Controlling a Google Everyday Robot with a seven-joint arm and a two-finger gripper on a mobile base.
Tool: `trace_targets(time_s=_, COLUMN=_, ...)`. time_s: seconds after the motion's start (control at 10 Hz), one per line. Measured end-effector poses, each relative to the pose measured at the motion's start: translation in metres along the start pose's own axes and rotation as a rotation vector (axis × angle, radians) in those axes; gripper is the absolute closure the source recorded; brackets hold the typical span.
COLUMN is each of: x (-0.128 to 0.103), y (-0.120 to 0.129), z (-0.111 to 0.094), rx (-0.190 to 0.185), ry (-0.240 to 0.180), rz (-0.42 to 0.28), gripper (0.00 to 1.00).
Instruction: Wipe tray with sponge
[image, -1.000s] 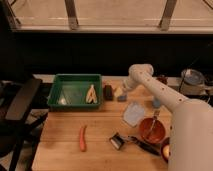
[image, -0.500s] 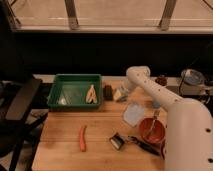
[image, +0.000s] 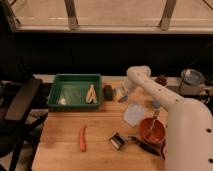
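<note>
As shut claw (image: 123, 92) sits, perhaps on sponge (image: 119, 96), brown block (image: 107, 92) before tray (image: 75, 76).

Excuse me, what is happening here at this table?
The robot arm reaches down to the table beside the green tray. Its gripper is shut on the blue-grey sponge, next to a dark brown block. The sponge is not yet in the tray.

No lettering, label or number seems readable in this dim view, on tray (image: 70, 90) or worktop (image: 62, 137).
</note>
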Motion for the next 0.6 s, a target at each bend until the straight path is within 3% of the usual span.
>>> trace_targets(time_s=0.4, x=-0.0003, y=0.0018, z=0.0004, rx=-0.002, ry=0.001, rz=-0.002, gripper=1.0)
trace_targets(time_s=0.6, x=-0.0006, y=0.0057, z=-0.0034, rx=0.015, ry=-0.011, rz=-0.024, gripper=1.0)
